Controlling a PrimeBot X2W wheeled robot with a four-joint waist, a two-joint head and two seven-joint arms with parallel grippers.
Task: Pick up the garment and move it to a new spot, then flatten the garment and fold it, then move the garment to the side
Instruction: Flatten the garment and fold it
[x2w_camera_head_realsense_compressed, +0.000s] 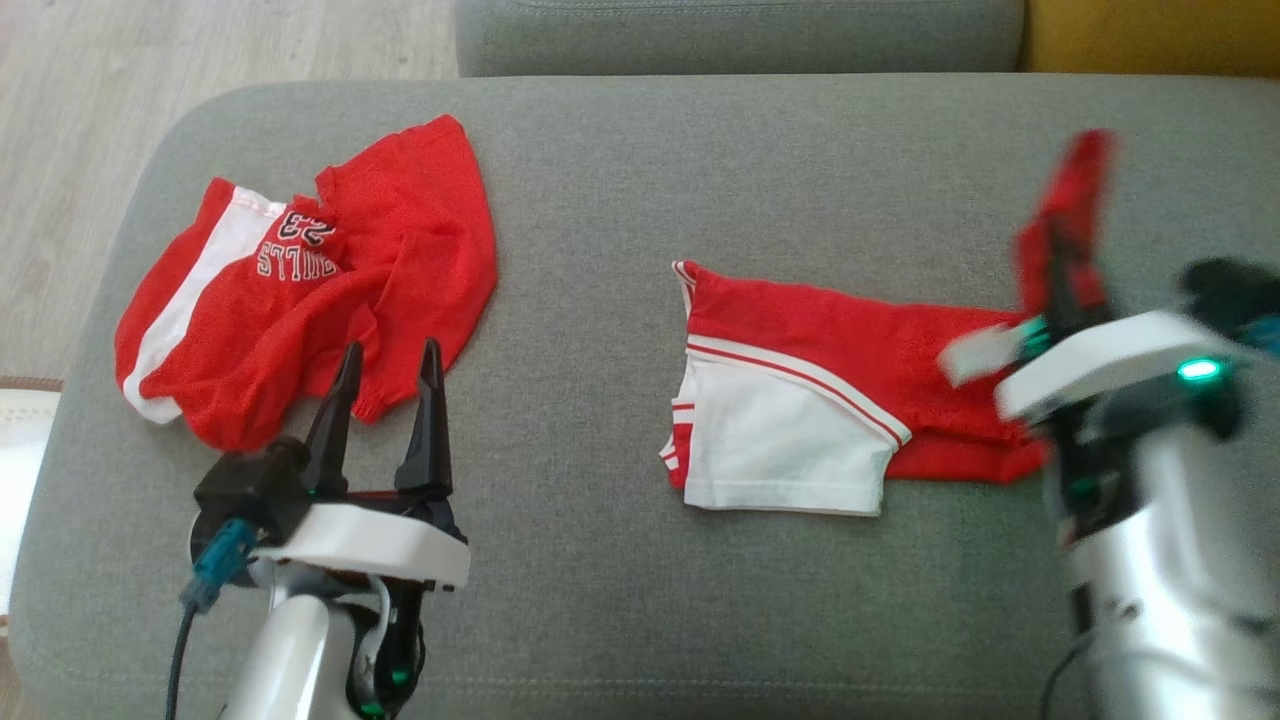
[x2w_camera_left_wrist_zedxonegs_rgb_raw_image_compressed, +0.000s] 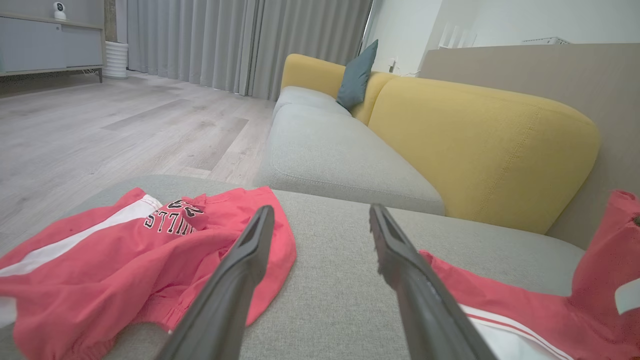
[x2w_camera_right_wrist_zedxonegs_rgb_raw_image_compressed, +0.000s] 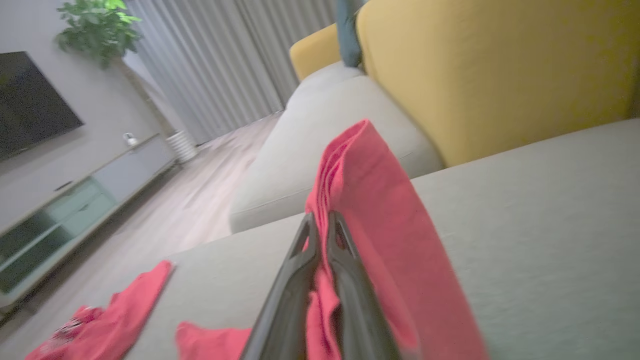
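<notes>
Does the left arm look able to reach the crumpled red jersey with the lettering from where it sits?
Probably yes. The left gripper is open, its fingertips at the near edge of the crumpled jersey, with nothing between them on the grey cushion.

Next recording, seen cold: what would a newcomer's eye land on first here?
The bright red against the grey cushion stands out first. A red and white garment lies flat in the middle, its right end pinched and lifted by the shut right gripper. At the cushion's left lies a crumpled red garment with lettering, and the open left gripper is poised just before it.
</notes>
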